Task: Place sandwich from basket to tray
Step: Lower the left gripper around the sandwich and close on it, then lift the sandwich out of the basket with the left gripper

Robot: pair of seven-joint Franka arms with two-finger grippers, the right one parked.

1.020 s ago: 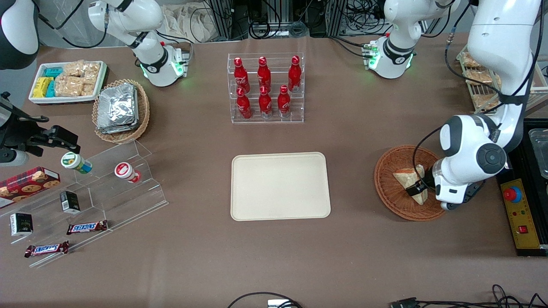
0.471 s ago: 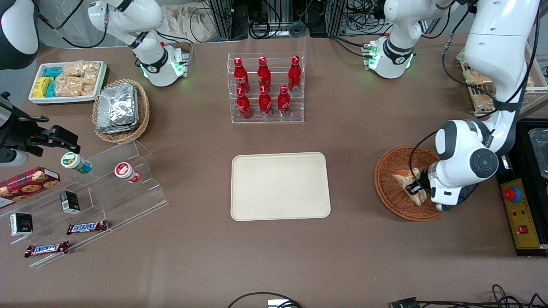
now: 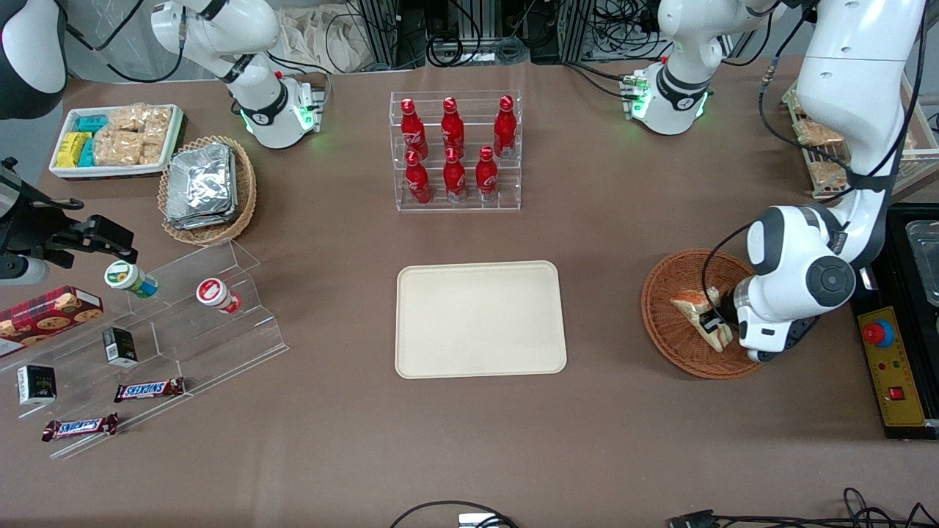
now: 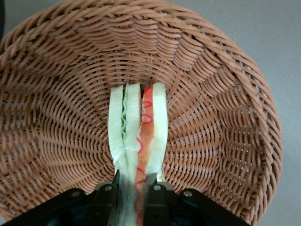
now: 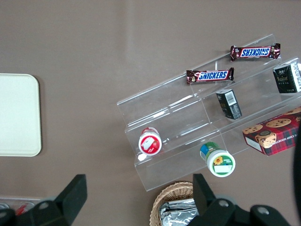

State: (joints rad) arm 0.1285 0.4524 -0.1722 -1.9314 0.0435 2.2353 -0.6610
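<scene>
On the brown worktop (image 3: pixel 601 242), my jaws (image 4: pixel 135 188) sit in the basket (image 4: pixel 225 117), clenched on the sandwich's (image 4: pixel 138 127) wide end, pinching across its layers so they stay together. The tray (image 3: pixel 480 319) waits toward the parked arm. My fingertips are on either side of the sandwich.

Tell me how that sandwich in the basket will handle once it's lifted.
The sandwich looks soft: the gripper pinches its layers together at one end, so it may squash. The free end in the basket could droop or splay. Its filling looks glossy, so layers might slide apart.
</scene>
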